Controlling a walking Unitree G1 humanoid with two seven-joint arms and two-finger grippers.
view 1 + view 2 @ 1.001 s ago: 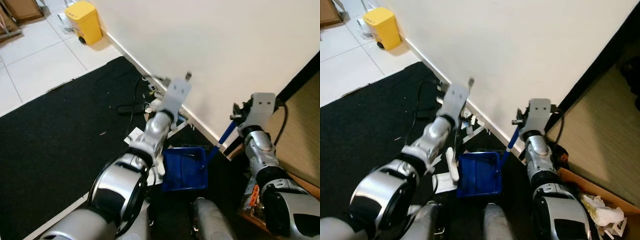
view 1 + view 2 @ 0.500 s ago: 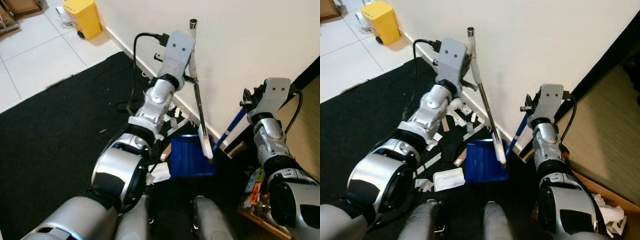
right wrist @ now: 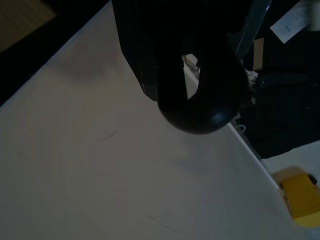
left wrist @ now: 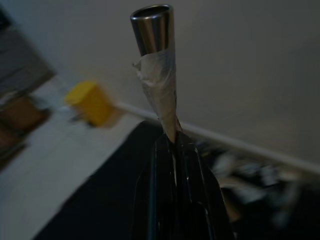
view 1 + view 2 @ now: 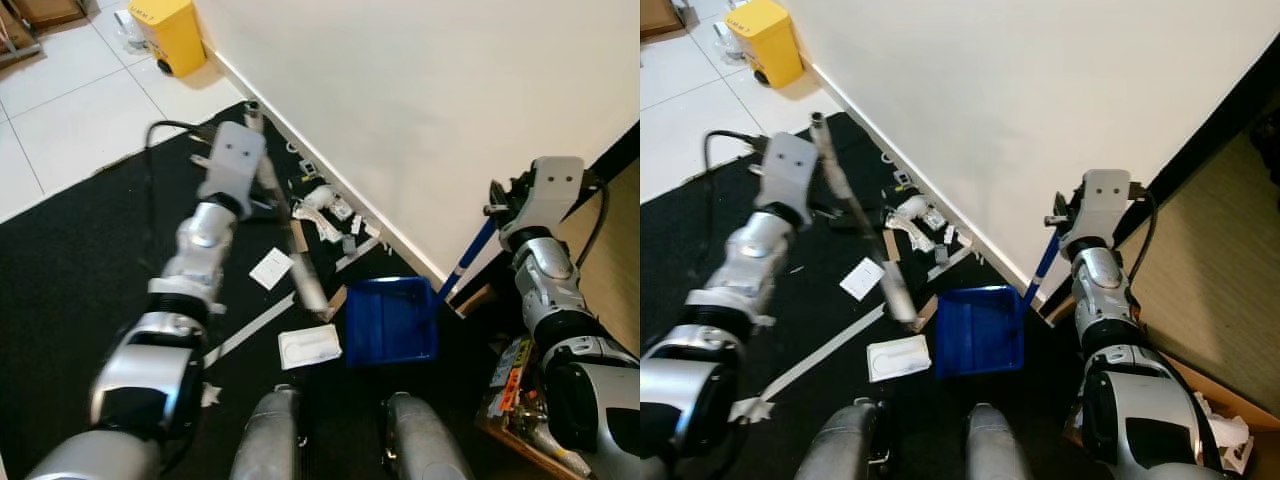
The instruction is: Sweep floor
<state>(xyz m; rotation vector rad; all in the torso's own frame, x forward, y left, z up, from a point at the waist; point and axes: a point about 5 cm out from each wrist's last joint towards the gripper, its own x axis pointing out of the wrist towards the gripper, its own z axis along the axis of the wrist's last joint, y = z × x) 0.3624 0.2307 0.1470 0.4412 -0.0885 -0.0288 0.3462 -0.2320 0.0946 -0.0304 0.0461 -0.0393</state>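
A white wall (image 5: 430, 110) fills the upper right of the head views, running diagonally down to a baseboard. Below it a black mat (image 5: 90, 270) covers the lower left, with pale tiled floor (image 5: 70, 110) at the upper left. A yellow bin (image 5: 172, 36) stands at the top left against the wall.

Near the bottom centre a blue dustpan (image 5: 390, 320) lies on the mat, its blue handle (image 5: 465, 262) slanting up toward the wall's corner at the right. The right pincer (image 5: 1068, 215) is up at the top of that handle; in the right wrist view its black fingers (image 3: 150, 55) are curled around a dark rounded grip, closed on the dustpan handle.

The left pincer (image 5: 262, 185) sits at upper centre-left of the left eye view, gripping a broom stick (image 5: 285, 235). The stick slants from near the wall down to the mat just left of the dustpan, its lower end pale. In the left wrist view the black fingers (image 4: 172, 190) are pressed together around the tape-wrapped metal stick (image 4: 157, 65).

Paper scraps (image 5: 330, 212) lie along the baseboard at centre. A white card (image 5: 271, 268), a long white strip (image 5: 255, 328) and a white packet (image 5: 309, 346) rest on the mat left of the dustpan.
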